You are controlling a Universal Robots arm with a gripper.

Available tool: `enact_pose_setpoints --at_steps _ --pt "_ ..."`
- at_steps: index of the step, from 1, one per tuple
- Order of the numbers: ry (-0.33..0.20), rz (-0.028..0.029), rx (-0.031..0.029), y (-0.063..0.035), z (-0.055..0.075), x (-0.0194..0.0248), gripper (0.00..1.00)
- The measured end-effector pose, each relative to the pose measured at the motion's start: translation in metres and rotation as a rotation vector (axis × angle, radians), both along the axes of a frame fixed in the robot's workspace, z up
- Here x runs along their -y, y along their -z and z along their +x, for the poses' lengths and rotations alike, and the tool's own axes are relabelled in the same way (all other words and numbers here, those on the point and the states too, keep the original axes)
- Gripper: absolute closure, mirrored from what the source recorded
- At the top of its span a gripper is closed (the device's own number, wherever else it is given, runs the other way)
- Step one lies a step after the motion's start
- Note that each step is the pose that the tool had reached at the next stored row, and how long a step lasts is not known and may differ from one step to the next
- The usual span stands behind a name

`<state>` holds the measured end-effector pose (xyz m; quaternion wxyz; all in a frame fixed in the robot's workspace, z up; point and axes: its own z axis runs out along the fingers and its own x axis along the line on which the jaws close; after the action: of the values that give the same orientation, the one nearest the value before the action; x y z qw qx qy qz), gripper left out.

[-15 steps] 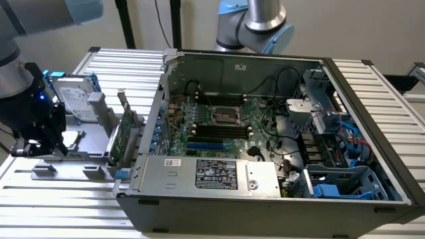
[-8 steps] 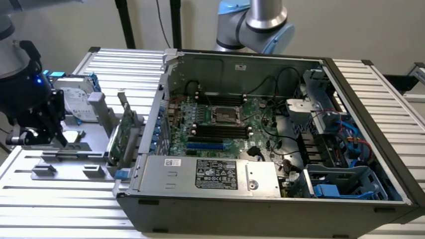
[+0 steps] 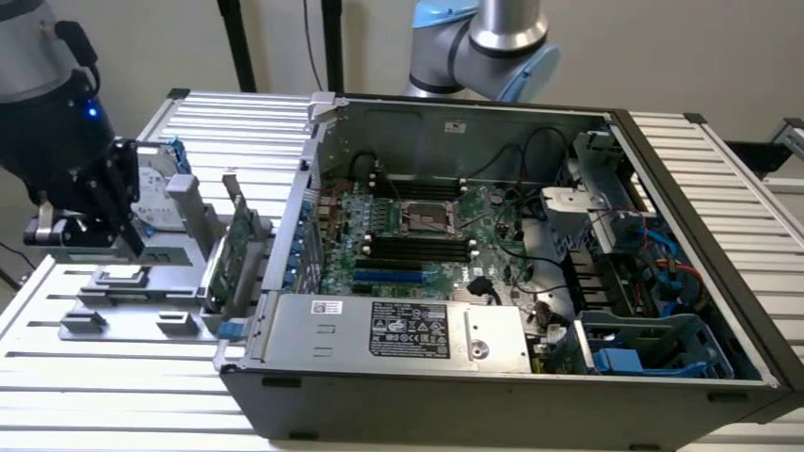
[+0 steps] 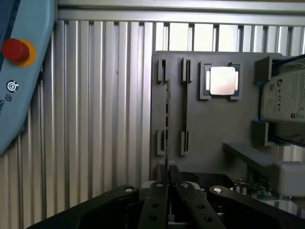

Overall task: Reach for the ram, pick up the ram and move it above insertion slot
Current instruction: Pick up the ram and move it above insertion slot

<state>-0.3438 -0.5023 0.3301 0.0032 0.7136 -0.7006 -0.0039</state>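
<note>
The ram [image 4: 167,112] is a thin green stick seen edge-on, running above the leftmost slot of the grey fixture plate [image 4: 214,129]. My gripper [image 4: 168,168] has its two black fingers drawn together on the ram's near end, shut on it. The stick has left its slot. In the exterior view my gripper [image 3: 60,237] hangs low over the fixture plate [image 3: 138,301], at the exterior view's left, beside the open computer case [image 3: 503,273]. The black insertion slots [image 3: 415,250] lie on the motherboard inside the case.
On the fixture plate sit a silver processor [image 4: 222,80], a hard drive [image 4: 286,102] and an upright green card with a metal bracket [image 3: 239,254]. A blue teach pendant with a red button [image 4: 16,50] lies on the ribbed table. Cables and drive cages crowd the case's right side.
</note>
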Motion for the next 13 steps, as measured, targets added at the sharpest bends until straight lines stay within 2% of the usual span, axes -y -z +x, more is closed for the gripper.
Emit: enact_pose_setpoints --at_steps 10,13 --pt "-0.002 0.0016 -0.002 -0.0443 0.032 -0.0007 0.88" --pt "-0.002 0.0022 -0.0021 -0.0531 0.04 -0.0019 0.88"
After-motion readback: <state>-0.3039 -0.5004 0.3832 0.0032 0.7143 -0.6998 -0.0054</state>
